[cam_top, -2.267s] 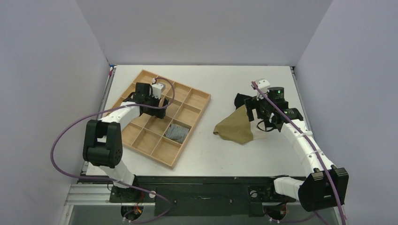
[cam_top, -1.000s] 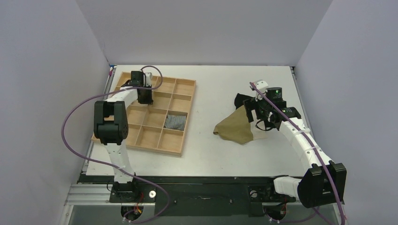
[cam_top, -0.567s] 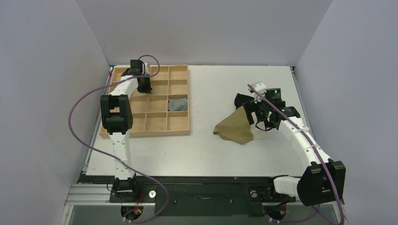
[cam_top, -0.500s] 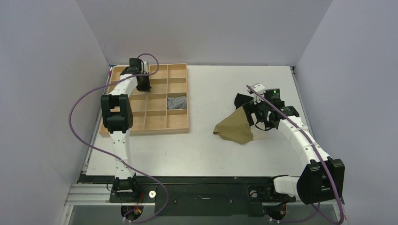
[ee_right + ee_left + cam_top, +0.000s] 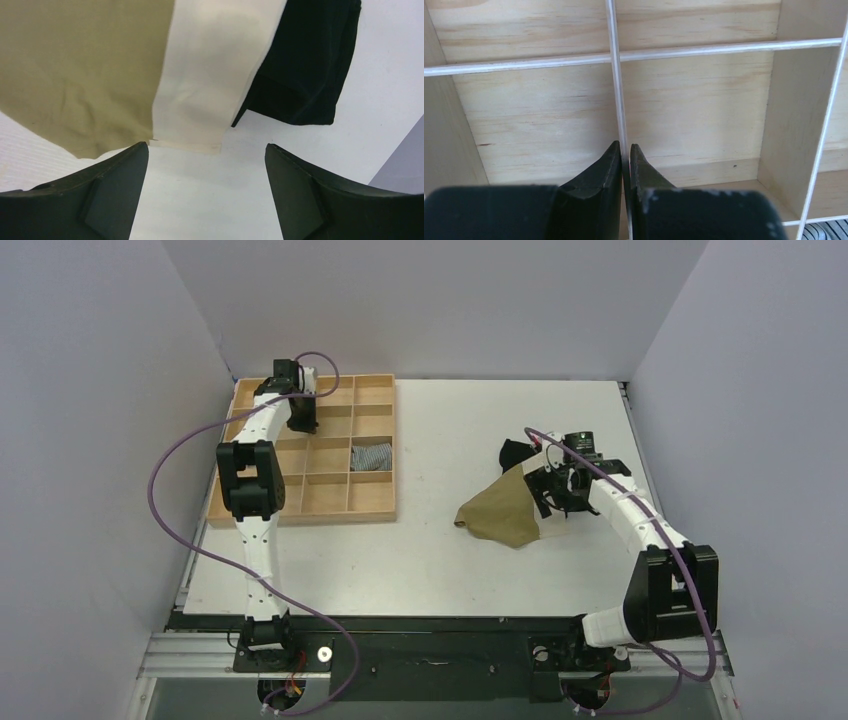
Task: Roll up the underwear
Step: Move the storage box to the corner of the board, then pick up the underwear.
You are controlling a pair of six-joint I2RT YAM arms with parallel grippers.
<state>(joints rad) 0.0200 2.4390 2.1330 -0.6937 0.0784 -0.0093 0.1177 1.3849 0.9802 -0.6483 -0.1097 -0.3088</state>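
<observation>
The olive-khaki underwear (image 5: 500,510) lies crumpled on the right half of the table. In the right wrist view its olive cloth (image 5: 75,75) joins a cream-white panel (image 5: 210,75). My right gripper (image 5: 206,146) hangs open just off the panel's edge, over bare table, with nothing between its fingers. From above, the right gripper (image 5: 553,495) sits at the underwear's right side. My left gripper (image 5: 625,147) is shut on a thin divider wall (image 5: 616,75) of the wooden tray. In the top view the left gripper (image 5: 303,425) is in the tray's back rows.
A black garment (image 5: 514,452) lies behind the underwear, partly under it, and also shows as the black garment (image 5: 305,65) beside the cream panel. The compartment tray (image 5: 300,519) sits at the back left near the wall. A grey-blue striped roll (image 5: 371,456) fills one compartment.
The left gripper has dragged and turned the tray toward the back left until it lies square to the table. The right wrist has dropped and turned over the underwear's right edge.
</observation>
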